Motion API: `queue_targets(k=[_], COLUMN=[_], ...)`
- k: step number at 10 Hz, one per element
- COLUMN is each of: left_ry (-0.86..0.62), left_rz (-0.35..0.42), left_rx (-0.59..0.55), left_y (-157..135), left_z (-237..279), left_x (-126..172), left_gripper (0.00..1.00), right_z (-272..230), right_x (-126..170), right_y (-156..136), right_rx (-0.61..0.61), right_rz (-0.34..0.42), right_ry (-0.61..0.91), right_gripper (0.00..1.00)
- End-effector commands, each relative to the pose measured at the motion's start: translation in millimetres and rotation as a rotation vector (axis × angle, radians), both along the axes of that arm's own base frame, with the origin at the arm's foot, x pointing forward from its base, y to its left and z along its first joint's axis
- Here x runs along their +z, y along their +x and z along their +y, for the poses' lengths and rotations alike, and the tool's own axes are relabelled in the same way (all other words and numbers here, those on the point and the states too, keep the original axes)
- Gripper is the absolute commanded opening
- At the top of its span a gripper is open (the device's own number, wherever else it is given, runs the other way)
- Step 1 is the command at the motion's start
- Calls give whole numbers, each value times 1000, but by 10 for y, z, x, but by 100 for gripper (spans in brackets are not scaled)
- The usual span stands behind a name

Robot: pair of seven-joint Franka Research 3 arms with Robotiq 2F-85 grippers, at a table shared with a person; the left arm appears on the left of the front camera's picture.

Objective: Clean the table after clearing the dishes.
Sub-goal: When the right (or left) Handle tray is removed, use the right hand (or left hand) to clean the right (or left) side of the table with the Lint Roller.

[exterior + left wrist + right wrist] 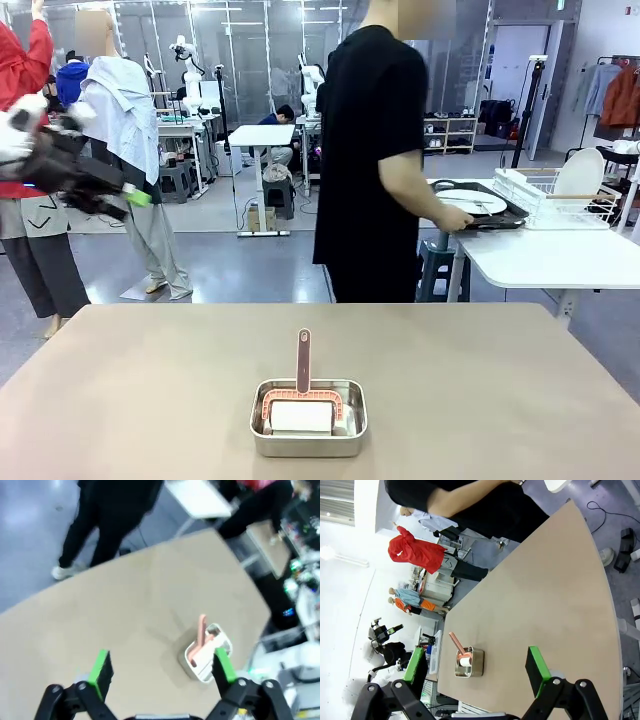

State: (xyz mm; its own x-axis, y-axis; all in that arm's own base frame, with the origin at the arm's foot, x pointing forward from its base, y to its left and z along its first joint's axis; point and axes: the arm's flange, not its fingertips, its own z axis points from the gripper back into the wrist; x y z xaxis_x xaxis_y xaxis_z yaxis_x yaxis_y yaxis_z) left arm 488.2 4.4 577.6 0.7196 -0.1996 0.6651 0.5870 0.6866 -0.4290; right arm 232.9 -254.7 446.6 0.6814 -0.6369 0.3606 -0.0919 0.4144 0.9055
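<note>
Table [150,400] with the beige top lies across the near part of the front view. Its long axis runs side to side and its straight far edge faces a person [370,150] in black. Near the robot's edge, about midway along, sits a steel pan [308,428] with a brush [303,362] in it. The brush's pink handle points straight away from the robot, above a white pad.

The front view takes in the dishes: a white plate [470,200] on a dark tray [492,218]. The tray rests on a white side table [550,260], well apart from the beige one and just beside a wire rack [560,200]. The person's hand [455,222] is at the tray's near edge. Thin marks on the plate may be cutlery, but they are too small to tell. At the far left of this view the left arm [70,170] hangs raised and blurred, off the table's end.

The wrist views give the fingers. The left gripper [162,665] looks down on the table top with its green pads wide apart and nothing between them. Here the table slants across the picture, and the pan lies near one finger with its handle pointing up the picture.

The right gripper [476,655] also has its fingers spread wide and holds nothing. In its view the table's long axis runs on a diagonal from lower left to upper right. The pan sits far beyond the fingers, close to the table's lower edge, with the handle leaning to the upper left.
</note>
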Motion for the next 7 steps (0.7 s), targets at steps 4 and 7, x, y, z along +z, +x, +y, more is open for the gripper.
queue_targets(k=[4, 7], left_ry=[219, 185], left_rz=[-40, -12], left_rx=[-246, -236], left_y=[63, 101], left_z=[-1121, -1190], left_x=[-349, -320], left_gripper=[100, 100], right_z=[-4, -4], right_x=[15, 15], right_y=[10, 10], right_rx=[-8, -8], right_rz=[-13, -13], right_ry=[3, 3], right_gripper=[100, 100])
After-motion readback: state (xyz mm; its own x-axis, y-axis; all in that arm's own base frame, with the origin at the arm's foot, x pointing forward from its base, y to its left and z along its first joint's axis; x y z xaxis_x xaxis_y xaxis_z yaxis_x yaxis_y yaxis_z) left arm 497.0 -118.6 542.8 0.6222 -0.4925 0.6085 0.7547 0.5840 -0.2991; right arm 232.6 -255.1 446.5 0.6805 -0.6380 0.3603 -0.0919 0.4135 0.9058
